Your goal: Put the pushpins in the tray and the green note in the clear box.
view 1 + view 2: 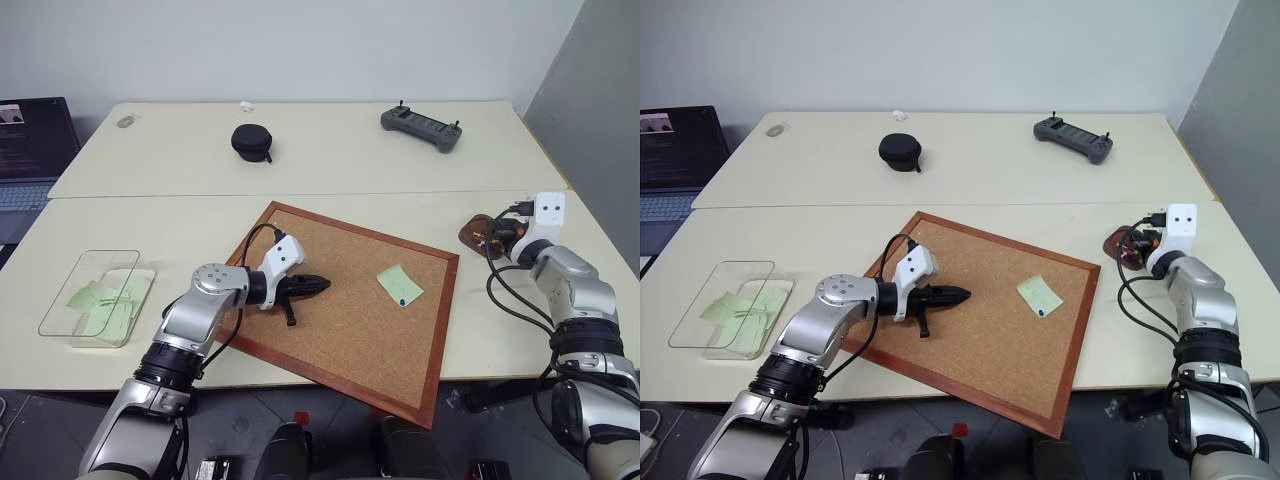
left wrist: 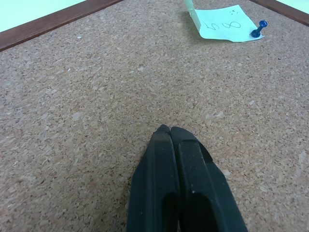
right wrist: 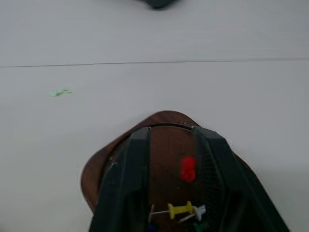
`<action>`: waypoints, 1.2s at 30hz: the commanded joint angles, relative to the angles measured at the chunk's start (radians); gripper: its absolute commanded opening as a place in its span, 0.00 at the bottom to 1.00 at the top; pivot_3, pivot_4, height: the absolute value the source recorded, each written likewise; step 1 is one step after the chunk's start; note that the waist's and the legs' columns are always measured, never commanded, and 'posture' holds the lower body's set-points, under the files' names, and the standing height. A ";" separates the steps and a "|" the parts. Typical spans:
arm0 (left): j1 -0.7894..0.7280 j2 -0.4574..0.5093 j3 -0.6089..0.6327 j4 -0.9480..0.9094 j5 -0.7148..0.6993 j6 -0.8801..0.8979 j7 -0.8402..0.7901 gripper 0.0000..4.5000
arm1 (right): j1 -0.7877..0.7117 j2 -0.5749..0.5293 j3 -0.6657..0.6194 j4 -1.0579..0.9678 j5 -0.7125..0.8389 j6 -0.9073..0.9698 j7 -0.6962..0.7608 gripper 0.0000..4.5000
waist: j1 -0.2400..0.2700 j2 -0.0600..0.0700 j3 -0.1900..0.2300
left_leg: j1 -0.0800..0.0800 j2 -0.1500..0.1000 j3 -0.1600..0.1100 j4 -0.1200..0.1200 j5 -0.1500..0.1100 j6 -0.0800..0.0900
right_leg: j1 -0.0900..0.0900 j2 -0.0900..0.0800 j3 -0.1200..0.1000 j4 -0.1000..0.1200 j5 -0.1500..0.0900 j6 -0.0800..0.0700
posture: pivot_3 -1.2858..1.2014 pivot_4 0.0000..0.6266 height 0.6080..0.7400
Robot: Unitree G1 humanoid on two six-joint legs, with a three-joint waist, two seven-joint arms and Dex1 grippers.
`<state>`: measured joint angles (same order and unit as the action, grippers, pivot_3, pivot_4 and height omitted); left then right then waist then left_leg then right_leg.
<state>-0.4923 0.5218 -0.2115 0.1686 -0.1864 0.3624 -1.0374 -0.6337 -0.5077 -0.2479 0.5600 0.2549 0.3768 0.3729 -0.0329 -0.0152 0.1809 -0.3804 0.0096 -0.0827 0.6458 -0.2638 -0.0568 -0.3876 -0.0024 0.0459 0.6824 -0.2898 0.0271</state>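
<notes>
From the head camera, the clear box [image 1: 95,297] at the near left holds green slips; the green note [image 1: 399,284] lies pinned on the cork board [image 1: 345,330]. The left gripper [image 2: 170,131] is clenched empty over cork. The right gripper [image 3: 171,133], fingers parted, hovers over the tray [image 3: 99,166] holding red and yellow pushpins [image 3: 182,210].

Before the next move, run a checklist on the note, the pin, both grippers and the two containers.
1. Right gripper open over the tray: ok.
2. Pushpins in the tray, a red pushpin and a yellow pushpin among them: ok.
3. Green note off the cork board: not ok, a blue pushpin sits at its corner.
4. Left gripper shut and empty above the cork: ok.
5. Clear box ready for the note: ok, green slips already inside.
</notes>
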 commanded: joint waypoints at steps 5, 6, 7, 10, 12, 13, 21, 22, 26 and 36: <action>0.002 0.003 -0.010 0.000 0.020 0.003 0.006 0.00 | -0.013 -0.011 -0.029 -0.035 0.014 -0.044 0.012 0.59 | 0.000 0.000 0.000 | 0.000 0.000 0.000 0.000 0.000 0.000 | 0.000 0.000 0.000 0.000 0.000 0.000 | 0.52 0.24 1.00; 0.001 0.003 -0.011 0.001 0.020 0.004 0.006 0.00 | -0.011 -0.011 -0.031 -0.041 0.018 -0.046 0.016 0.59 | 0.000 0.000 0.000 | 0.000 0.000 0.000 0.000 0.000 0.000 | 0.000 0.000 0.000 0.000 0.000 0.000 | 0.52 0.24 1.00; 0.002 0.003 -0.011 -0.001 0.020 0.004 0.006 0.00 | -0.003 -0.014 -0.027 -0.057 0.018 -0.053 0.028 0.59 | 0.000 0.000 0.000 | 0.000 0.000 0.000 0.000 0.000 0.000 | 0.000 0.000 0.000 0.000 0.000 0.000 | 0.52 0.24 1.00; 0.003 0.003 -0.012 -0.001 0.020 0.003 0.005 0.00 | 0.025 -0.022 -0.009 -0.118 0.017 -0.072 0.075 0.59 | 0.000 0.000 0.000 | 0.000 0.000 0.000 0.000 0.000 0.000 | 0.000 0.000 0.000 0.000 0.000 0.000 | 0.52 0.24 1.00; 0.003 0.003 -0.012 -0.004 0.019 0.005 0.005 0.00 | 0.070 -0.024 0.013 -0.208 0.033 -0.081 0.148 0.59 | 0.000 0.000 0.000 | 0.000 0.000 0.000 0.000 0.000 0.000 | 0.000 0.000 0.000 0.000 0.000 0.000 | 0.52 0.24 1.00; 0.003 0.003 -0.012 -0.004 0.019 0.006 0.005 0.00 | 0.085 -0.024 0.019 -0.239 0.039 -0.081 0.173 0.59 | 0.000 0.000 0.000 | 0.000 0.000 -0.001 0.000 0.000 0.000 | 0.000 0.000 -0.001 0.000 0.000 0.000 | 0.52 0.24 1.00; 0.003 0.006 -0.010 -0.004 0.019 0.008 0.006 0.00 | 0.347 -0.079 0.199 -0.681 0.112 -0.058 0.481 0.59 | 0.001 0.000 0.000 | 0.000 0.000 -0.001 0.000 0.000 0.000 | 0.000 0.000 -0.001 0.000 0.000 0.000 | 0.52 0.24 1.00; 0.002 0.006 -0.010 -0.003 0.019 0.007 0.006 0.00 | 0.370 -0.081 0.218 -0.715 0.116 -0.052 0.496 0.59 | 0.001 0.000 0.000 | 0.000 0.000 -0.001 0.000 0.000 0.000 | 0.000 0.000 -0.001 0.000 0.000 0.000 | 0.52 0.24 1.00; 0.000 0.004 -0.010 -0.002 0.019 0.009 0.005 0.00 | 0.429 -0.074 0.273 -0.768 0.084 -0.076 0.505 0.59 | 0.001 0.000 0.000 | 0.000 0.000 -0.001 0.000 0.000 0.000 | 0.000 0.000 -0.001 0.000 0.000 0.000 | 0.52 0.24 1.00; 0.000 0.003 -0.012 -0.005 0.021 0.008 0.004 0.00 | 0.454 -0.046 0.339 -0.742 0.012 -0.159 0.494 0.59 | 0.001 0.000 0.000 | 0.000 0.000 -0.001 0.001 0.000 0.000 | 0.000 0.001 -0.001 0.000 0.000 0.000 | 0.52 0.24 1.00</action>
<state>-0.4916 0.5232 -0.2109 0.1672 -0.1827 0.3645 -1.0357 -0.1730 -0.5551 0.0818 -0.1695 0.2827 0.2477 0.8662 -0.0315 -0.0151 0.1808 -0.3805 0.0095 -0.0840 0.6466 -0.2638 -0.0568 -0.3871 -0.0016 0.0446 0.6819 -0.2900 0.0275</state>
